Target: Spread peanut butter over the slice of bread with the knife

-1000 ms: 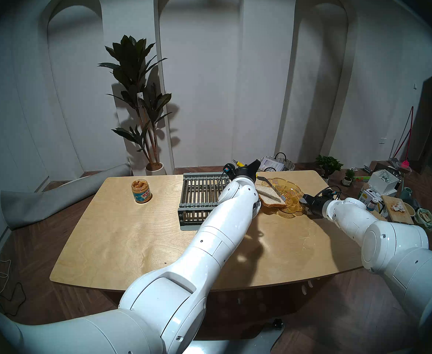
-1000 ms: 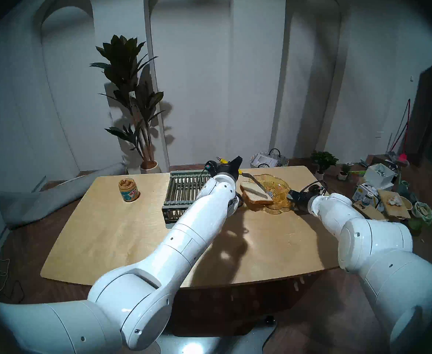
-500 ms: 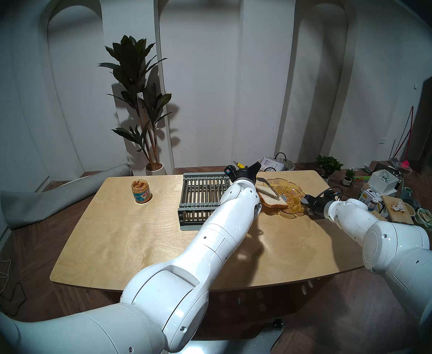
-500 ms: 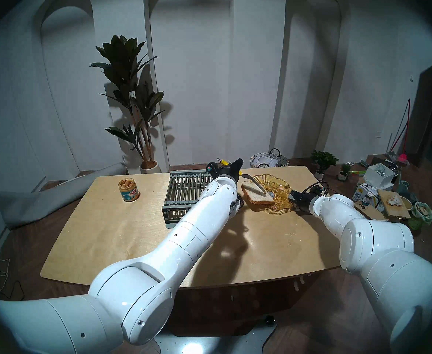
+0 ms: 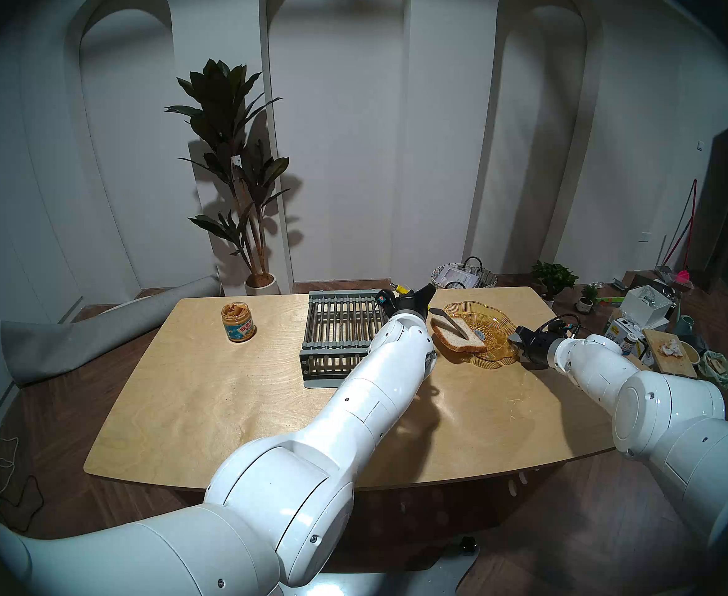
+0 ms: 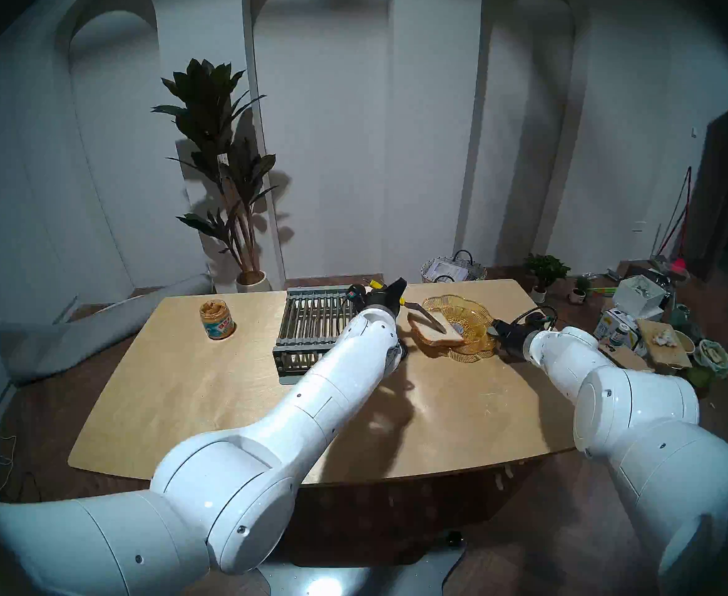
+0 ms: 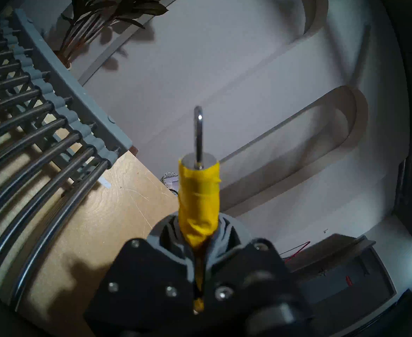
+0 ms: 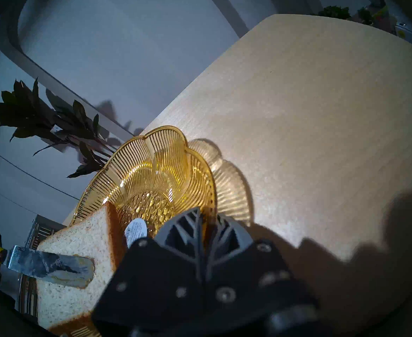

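Clamped on the yellow handle of the knife [image 7: 198, 200], the left gripper [image 7: 197, 246] holds it with the blade lying flat across the slice of bread [image 5: 458, 335]. The blade [image 8: 51, 266] is streaked with tan smears of peanut butter and its rounded tip rests on the pale crumb. The bread leans on the near-left rim of the amber glass dish [image 5: 494, 320], on the right half of the wooden table [image 5: 233, 393].

The right gripper [image 8: 208, 222] pinches the right rim of the dish, its two fingers closed together on the glass.

The jar of peanut butter [image 5: 237, 322] stands lidless at the far left of the table, well apart from the bread; its label shows red and blue, but the writing is too small to read. A small round sticker [image 8: 136, 229] lies in the dish beside the bread, its print blurred. Between jar and dish sits the grey slatted rack [image 5: 341, 328].

Compared with a second ago, the knife has come down, so its tip now sits on the bread rather than above it. The left wrist has dropped slightly, and the jar and rack have not moved.
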Motion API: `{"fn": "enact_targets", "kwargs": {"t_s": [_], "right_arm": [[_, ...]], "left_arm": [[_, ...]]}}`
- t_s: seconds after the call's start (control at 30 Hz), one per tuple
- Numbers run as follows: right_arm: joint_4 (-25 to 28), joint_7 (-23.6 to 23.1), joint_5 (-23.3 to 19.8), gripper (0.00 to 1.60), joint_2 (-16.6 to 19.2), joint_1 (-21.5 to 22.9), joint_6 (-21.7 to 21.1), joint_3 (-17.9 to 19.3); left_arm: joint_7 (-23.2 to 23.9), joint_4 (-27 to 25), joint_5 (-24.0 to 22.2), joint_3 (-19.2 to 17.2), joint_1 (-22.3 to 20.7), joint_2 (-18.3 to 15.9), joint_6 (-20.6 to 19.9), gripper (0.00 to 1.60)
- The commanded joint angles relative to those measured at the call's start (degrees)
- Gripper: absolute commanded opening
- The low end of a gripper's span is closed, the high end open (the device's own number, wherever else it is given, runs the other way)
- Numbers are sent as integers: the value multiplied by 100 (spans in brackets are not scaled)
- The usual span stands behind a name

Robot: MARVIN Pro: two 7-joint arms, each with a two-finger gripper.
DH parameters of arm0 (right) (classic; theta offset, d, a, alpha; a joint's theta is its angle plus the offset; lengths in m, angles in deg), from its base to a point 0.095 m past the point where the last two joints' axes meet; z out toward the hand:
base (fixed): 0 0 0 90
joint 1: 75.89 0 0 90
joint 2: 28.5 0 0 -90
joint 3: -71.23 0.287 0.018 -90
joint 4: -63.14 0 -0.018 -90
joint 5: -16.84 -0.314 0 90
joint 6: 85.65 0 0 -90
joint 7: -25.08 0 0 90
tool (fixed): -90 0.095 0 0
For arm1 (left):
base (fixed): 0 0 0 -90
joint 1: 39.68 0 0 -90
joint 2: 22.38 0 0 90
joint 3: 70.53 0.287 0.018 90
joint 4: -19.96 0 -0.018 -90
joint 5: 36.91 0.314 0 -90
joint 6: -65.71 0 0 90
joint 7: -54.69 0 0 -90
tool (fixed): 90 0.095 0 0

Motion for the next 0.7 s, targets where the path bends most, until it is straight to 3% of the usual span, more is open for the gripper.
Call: {"fn": "enact_targets", "kwargs": {"t_s": [0.0, 0.67], "right_arm": [[-24, 92, -1, 0, 30, -82, 32, 9], [-38, 207, -67, 0, 27, -126, 61, 99]], "left_arm": [[206, -102, -21, -39, -202, -4, 71, 0], [377, 46, -216, -183, -96, -167, -38, 0]]}}
